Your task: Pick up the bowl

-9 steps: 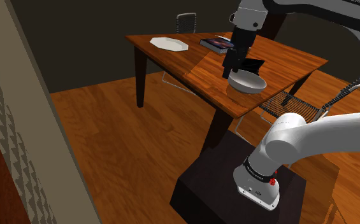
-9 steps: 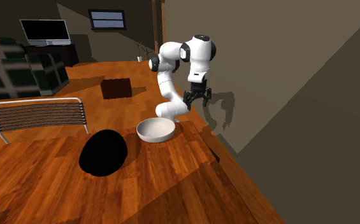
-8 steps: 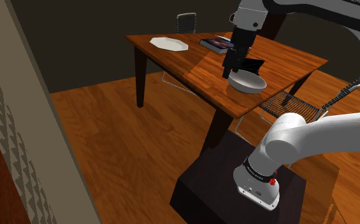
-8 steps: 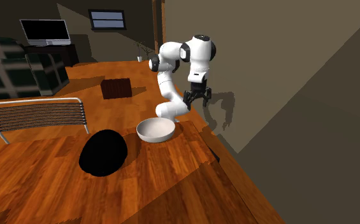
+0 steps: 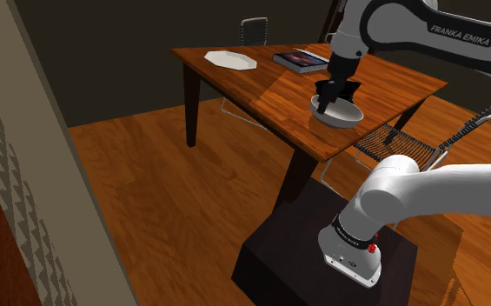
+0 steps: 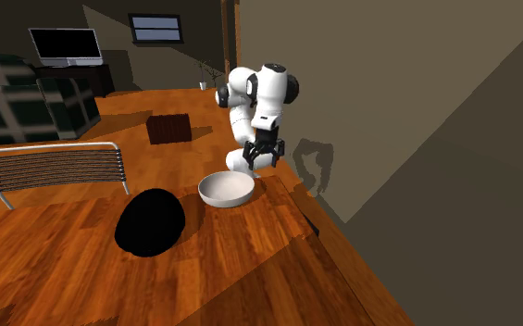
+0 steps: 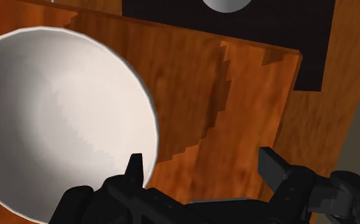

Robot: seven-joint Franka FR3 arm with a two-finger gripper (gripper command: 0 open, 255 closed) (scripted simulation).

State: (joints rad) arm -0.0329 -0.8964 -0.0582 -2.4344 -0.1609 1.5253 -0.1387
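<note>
Lying just beside parted gripper (image 7: 204, 168): bowl (image 7: 57, 114)

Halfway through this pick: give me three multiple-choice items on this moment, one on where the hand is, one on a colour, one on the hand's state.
1. Where is the black two-finger hand?
A. At the rim of the white round bowl
B. Over a flat plate
C. Down by the floor

2. What colour is the tabletop under the bowl?
A. Green
B. Brown, wood-grained
C. White

3. How do the hand's fingers stand?
A. Shut on the bowl
B. Shut on nothing
C. Open, apart

Answers: 1 A, the wrist view has one finger right at the bowl's rim. 2 B, brown wood grain shows all around the bowl. 3 C, a wide gap parts the fingers and they do not clasp the bowl.
</note>
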